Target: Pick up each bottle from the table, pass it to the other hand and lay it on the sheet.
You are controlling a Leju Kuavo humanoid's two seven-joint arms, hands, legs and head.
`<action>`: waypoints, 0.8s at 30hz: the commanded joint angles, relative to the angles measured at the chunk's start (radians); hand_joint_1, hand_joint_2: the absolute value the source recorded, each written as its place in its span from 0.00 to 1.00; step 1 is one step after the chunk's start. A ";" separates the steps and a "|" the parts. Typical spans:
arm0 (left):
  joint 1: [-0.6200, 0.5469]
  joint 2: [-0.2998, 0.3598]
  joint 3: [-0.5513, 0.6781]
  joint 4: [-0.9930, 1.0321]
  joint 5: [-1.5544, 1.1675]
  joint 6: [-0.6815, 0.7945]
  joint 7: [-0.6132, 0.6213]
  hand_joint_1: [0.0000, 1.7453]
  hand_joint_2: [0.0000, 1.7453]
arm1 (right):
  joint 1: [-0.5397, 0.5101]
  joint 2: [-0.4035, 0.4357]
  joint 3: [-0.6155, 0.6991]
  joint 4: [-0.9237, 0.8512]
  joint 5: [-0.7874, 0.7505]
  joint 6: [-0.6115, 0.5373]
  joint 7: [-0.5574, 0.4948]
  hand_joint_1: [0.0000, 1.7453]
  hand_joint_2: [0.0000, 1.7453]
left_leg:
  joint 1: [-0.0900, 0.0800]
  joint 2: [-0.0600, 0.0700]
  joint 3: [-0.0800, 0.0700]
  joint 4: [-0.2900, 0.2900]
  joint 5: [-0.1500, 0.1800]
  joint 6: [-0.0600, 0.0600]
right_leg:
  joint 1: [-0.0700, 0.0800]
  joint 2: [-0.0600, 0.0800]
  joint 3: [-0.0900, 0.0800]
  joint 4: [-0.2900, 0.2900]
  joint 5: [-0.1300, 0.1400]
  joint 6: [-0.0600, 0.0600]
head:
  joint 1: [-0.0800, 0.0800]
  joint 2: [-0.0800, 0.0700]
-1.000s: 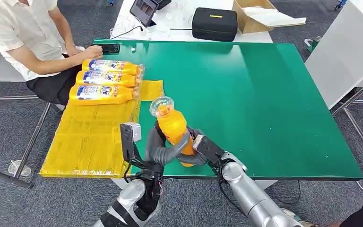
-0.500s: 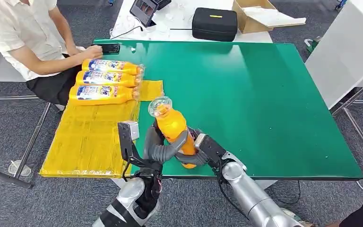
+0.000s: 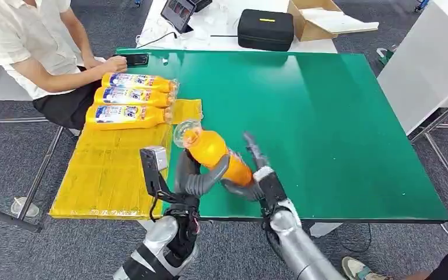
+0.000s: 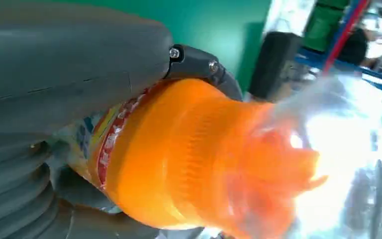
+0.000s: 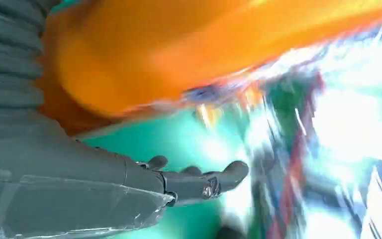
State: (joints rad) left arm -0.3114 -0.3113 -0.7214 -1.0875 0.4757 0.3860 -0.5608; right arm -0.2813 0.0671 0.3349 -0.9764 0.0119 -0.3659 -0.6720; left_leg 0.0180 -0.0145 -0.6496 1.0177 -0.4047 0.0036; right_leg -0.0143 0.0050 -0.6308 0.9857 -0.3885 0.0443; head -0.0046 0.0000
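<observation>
Head view: the left hand (image 3: 201,175) is gripping the orange plastic bottle with a clear cap (image 3: 213,150), its grey fingers wrapping around the bottle's middle. The bottle is tilting, cap end pointing toward the yellow sheet (image 3: 114,169), and is hanging above the near edge of the green table (image 3: 326,116), just beside the sheet. The right hand (image 3: 255,172) is lying at the bottle's base end with its fingers extending apart; whether the palm is touching the bottle cannot be determined. Three orange labelled bottles (image 3: 131,97) are lying side by side at the far end of the sheet. A person in a white shirt (image 3: 29,41) is sitting at the far left corner of the table, one hand resting beside a black phone (image 3: 134,59). A black zipped case (image 3: 265,28) and an open cardboard box (image 3: 321,17) are sitting on the white surface beyond the table.

Left wrist view: the left hand (image 4: 69,89) is clamping the orange bottle (image 4: 189,154), thumb and fingers pressing against the labelled section; the clear cap end is pointing away from the camera.

Right wrist view: the right hand (image 5: 144,174) is showing straightened, separated fingers (image 5: 219,179) closing on nothing. The orange bottle (image 5: 179,45) is appearing blurred beside the hand, above the green table surface (image 5: 179,144).
</observation>
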 commanded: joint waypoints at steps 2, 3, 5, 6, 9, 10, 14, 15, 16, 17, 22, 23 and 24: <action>0.043 0.083 0.027 -0.095 -0.010 0.020 0.017 1.00 1.00 | 0.123 -0.020 -0.493 -0.209 -0.038 -0.183 -0.026 0.00 0.00 | -0.001 -0.004 0.006 -0.002 -0.001 0.001 | -0.001 -0.006 0.008 -0.002 -0.003 0.001 | 0.000 0.000; 0.042 0.079 0.027 -0.088 -0.012 0.020 0.017 1.00 1.00 | 0.120 0.007 -0.508 -0.214 -0.014 -0.207 -0.026 0.00 0.00 | -0.001 -0.005 0.001 -0.001 0.000 0.001 | -0.002 -0.006 0.004 0.000 -0.003 0.002 | 0.001 0.000; 0.061 0.081 0.050 -0.104 -0.004 0.018 0.020 1.00 1.00 | 0.159 0.022 -0.595 -0.257 0.004 -0.246 -0.026 0.00 0.00 | -0.001 -0.001 0.003 0.000 -0.003 0.001 | -0.002 -0.001 0.004 0.000 -0.003 0.001 | 0.001 0.000; 0.068 0.086 0.059 -0.116 -0.002 0.017 0.020 1.00 1.00 | 0.177 0.024 -0.624 -0.277 -0.014 -0.218 -0.026 0.00 0.00 | -0.003 -0.003 0.001 -0.001 -0.002 0.001 | -0.003 -0.003 0.003 0.000 -0.002 0.001 | 0.000 0.000; 0.066 0.095 0.084 -0.124 -0.063 0.089 -0.017 1.00 1.00 | 0.216 0.053 -0.668 -0.341 0.000 -0.193 -0.026 0.00 0.00 | -0.003 -0.005 0.004 -0.001 -0.001 0.001 | -0.003 -0.007 0.004 -0.001 -0.003 0.001 | 0.000 0.000; 0.047 0.103 0.086 -0.090 -0.197 0.220 -0.053 1.00 1.00 | 0.233 0.068 -0.670 -0.359 0.017 -0.190 -0.026 0.00 0.00 | -0.004 -0.006 0.002 -0.001 -0.001 0.001 | -0.003 -0.007 0.002 0.000 -0.003 0.001 | 0.000 0.000; 0.026 0.102 0.203 -0.018 -0.219 0.190 0.000 1.00 1.00 | 0.276 0.073 -0.684 -0.353 0.029 -0.182 -0.026 0.00 0.00 | -0.003 -0.002 0.005 -0.002 -0.003 0.001 | -0.002 -0.003 0.006 -0.001 -0.004 0.001 | 0.000 0.000; 0.024 0.109 0.210 -0.010 -0.250 0.206 -0.012 1.00 1.00 | 0.277 0.087 -0.678 -0.352 0.034 -0.192 -0.026 0.00 0.00 | -0.002 -0.001 0.006 -0.002 -0.003 0.001 | -0.002 -0.002 0.007 -0.001 -0.004 0.000 | 0.000 0.000; 0.007 0.118 0.209 0.021 -0.346 0.266 -0.020 1.00 1.00 | 0.280 0.090 -0.689 -0.351 0.027 -0.189 -0.026 0.00 0.00 | -0.002 0.000 0.007 -0.002 -0.003 0.001 | -0.002 -0.003 0.007 -0.001 -0.004 0.000 | 0.000 0.000; 0.002 0.119 0.212 0.032 -0.381 0.284 -0.016 1.00 1.00 | 0.281 0.088 -0.686 -0.350 0.031 -0.185 -0.026 0.00 0.00 | -0.003 -0.001 0.005 -0.002 -0.002 0.001 | -0.002 -0.004 0.005 -0.001 -0.003 0.001 | 0.000 0.000; 0.002 0.119 0.212 0.032 -0.381 0.284 -0.016 1.00 1.00 | 0.281 0.088 -0.686 -0.350 0.031 -0.185 -0.026 0.00 0.00 | -0.003 -0.001 0.002 -0.001 -0.001 0.001 | -0.003 -0.004 0.003 -0.001 -0.003 0.002 | 0.000 0.000; 0.002 0.119 0.212 0.032 -0.381 0.284 -0.016 1.00 1.00 | 0.281 0.088 -0.686 -0.350 0.031 -0.185 -0.026 0.00 0.00 | -0.003 0.000 0.005 -0.001 -0.003 0.002 | -0.002 -0.003 0.005 -0.001 -0.003 0.001 | 0.000 0.000; 0.002 0.119 0.212 0.032 -0.381 0.284 -0.016 1.00 1.00 | 0.281 0.088 -0.686 -0.350 0.031 -0.185 -0.026 0.00 0.00 | -0.003 -0.001 0.004 -0.001 -0.002 0.002 | -0.003 -0.004 0.004 -0.001 -0.003 0.001 | 0.000 0.000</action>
State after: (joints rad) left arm -0.2566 -0.2239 -0.5375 -1.1459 0.1007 0.6657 -0.5772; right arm -0.0014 0.1232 -0.3056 -1.3218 0.0458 -0.5539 -0.7000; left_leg 0.0153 -0.0167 -0.6505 1.0176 -0.4051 0.0047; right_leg -0.0173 0.0012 -0.6311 0.9856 -0.3904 0.0473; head -0.0042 0.0000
